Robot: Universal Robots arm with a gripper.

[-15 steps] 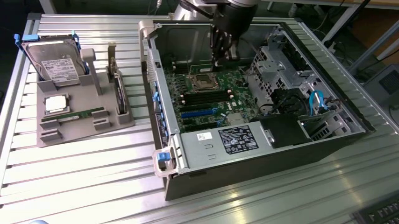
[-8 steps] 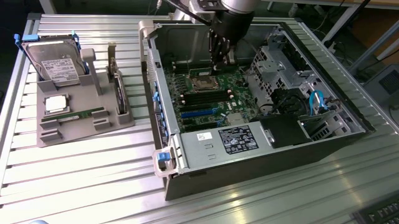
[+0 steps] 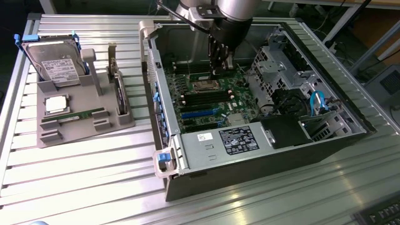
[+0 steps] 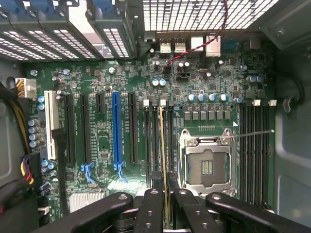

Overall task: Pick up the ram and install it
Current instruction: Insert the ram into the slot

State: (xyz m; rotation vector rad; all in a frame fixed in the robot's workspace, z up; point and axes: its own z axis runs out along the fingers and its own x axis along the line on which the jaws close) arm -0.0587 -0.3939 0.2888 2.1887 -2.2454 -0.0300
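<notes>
black tool [image 4: 166,182] tight on thin ram [image 4: 163,145] edge, along narrow slots [image 4: 148,141]

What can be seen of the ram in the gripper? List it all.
The ram shows edge-on: a thin, flat, yellowish-green strip, chips not visible. The gripper is shut on it, dark fingers on both faces. It stands on edge, lined up along the black slots beside the empty socket, low inside the case. Whether it touches a slot cannot be told.
</notes>
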